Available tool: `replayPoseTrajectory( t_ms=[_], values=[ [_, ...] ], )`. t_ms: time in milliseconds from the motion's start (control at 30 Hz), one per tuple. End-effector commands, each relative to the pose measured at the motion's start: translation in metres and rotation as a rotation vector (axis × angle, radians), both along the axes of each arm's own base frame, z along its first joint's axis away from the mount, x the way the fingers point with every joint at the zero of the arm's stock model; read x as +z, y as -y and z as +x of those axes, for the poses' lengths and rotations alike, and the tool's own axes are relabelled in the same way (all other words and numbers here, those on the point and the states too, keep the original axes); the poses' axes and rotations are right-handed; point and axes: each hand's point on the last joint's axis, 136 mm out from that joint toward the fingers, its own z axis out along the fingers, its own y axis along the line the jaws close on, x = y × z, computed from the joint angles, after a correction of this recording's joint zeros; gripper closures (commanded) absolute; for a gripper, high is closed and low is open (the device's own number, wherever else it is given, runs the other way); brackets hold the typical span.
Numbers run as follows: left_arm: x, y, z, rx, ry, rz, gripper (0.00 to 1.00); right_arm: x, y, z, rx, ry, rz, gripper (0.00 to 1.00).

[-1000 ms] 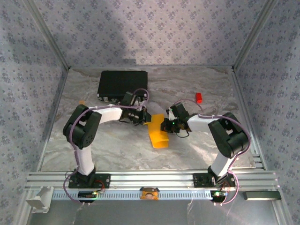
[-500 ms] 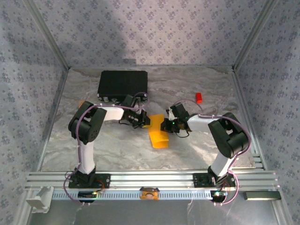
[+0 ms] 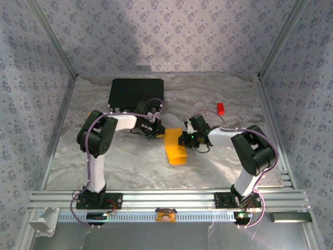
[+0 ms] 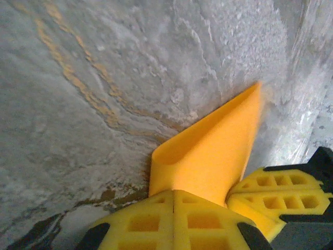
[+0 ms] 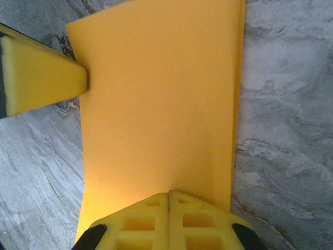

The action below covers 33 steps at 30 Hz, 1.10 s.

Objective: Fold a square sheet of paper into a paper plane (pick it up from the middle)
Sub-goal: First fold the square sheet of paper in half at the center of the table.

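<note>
Although the right claw has hold of it, the square sheet of paper (image 3: 175,148) is a long way from being a plane. It sits about the middle of the table (image 3: 130,166), well apart from the black case (image 3: 136,92) towards the far left corner and the small red block (image 3: 220,108) towards the far right edge. From above it reads as a narrow orange strip rather than a square, with its near end curling up off the surface.

The left gripper (image 3: 157,130) has its yellow pads shut against the far left part of the strip. In the left wrist view the paper rises beyond them in a rolled, cone-like bend, not a flat crease. The right gripper (image 3: 184,139) is clamped on the strip's right side. In the right wrist view the paper spreads smooth and flat from between its pads.

My reading is that the pick-up is done and a first lengthwise doubling is under way or just made, though I cannot tell whether that crease has been pressed sharp. No pointed nose, no angled corner folds and no wings show yet, so most of the folding seems to be left.
</note>
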Motion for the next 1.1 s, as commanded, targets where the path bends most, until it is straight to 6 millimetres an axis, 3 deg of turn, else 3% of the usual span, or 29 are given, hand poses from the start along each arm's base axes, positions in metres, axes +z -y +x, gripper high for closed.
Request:
replayPoseTrajectory(
  t_ms=[0, 133, 367, 467, 700, 833, 1067],
  values=[
    [-0.023, -0.011, -0.004, 0.019, -0.022, 0.087, 0.96, -0.047, 0.041, -0.032, -0.058, -0.15, -0.203, 1.0],
    [-0.029, -0.019, -0.001, 0.047, -0.016, 0.139, 0.96, -0.046, 0.041, -0.031, -0.057, -0.146, -0.203, 1.0],
    [0.024, 0.003, 0.012, 0.013, 0.064, 0.046, 0.94, -0.044, 0.041, -0.032, -0.057, -0.144, -0.201, 1.0],
    [0.034, 0.011, 0.013, -0.017, 0.091, 0.013, 0.94, -0.044, 0.041, -0.032, -0.058, -0.143, -0.204, 1.0],
    [0.008, 0.013, 0.014, -0.028, 0.055, 0.038, 0.94, -0.046, 0.041, -0.033, -0.057, -0.146, -0.206, 1.0],
    [-0.008, 0.004, 0.023, 0.012, 0.046, 0.072, 0.95, -0.047, 0.042, -0.033, -0.057, -0.148, -0.207, 1.0],
    [-0.015, -0.008, 0.037, 0.085, 0.044, 0.113, 0.95, -0.049, 0.042, -0.034, -0.057, -0.151, -0.209, 1.0]
  ],
)
